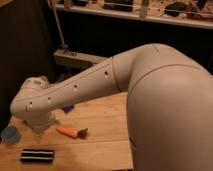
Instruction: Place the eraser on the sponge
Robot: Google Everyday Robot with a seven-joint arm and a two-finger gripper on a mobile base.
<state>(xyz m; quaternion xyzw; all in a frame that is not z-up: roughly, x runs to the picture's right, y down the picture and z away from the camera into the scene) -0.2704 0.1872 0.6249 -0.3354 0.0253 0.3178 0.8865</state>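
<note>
The eraser (36,155), a black block with white stripes, lies flat near the front left edge of the wooden table (105,140). A small patch of the blue sponge (68,108) peeks out from under the arm, at the back of the table. My gripper (41,126) hangs below the white wrist at the left. It is above the table, behind the eraser, left of the sponge and apart from both.
An orange carrot (70,132) lies between the eraser and the sponge. A light-blue cup (9,134) stands at the left edge. My large white arm (150,90) covers the right side and back of the table.
</note>
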